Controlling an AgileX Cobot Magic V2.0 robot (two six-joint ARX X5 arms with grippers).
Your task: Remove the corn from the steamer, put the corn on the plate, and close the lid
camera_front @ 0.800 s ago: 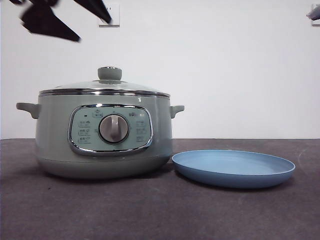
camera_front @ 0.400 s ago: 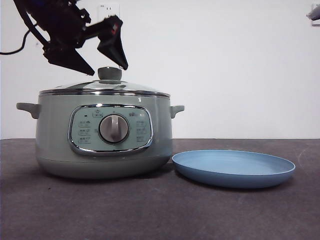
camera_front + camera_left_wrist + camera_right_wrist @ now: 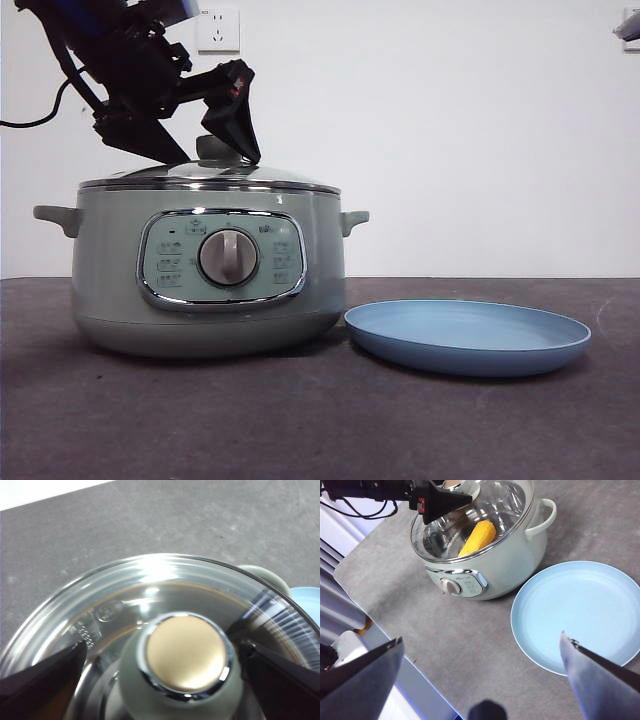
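- Front view: low, level across the table (image 3: 320,420), close to the steamer (image 3: 208,270) and plate (image 3: 467,337).
- Left wrist view: oblique, very near the lid (image 3: 150,595).
- Right wrist view: high, oblique, sharing steamer and plate with the front view.

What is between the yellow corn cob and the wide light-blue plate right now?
The domed glass lid sits on the round sage-green steamer, covering the yellow corn cob inside. The left gripper has its open jaws on either side of the lid's pale green knob, not gripping. The light-blue plate beside the steamer holds nothing.
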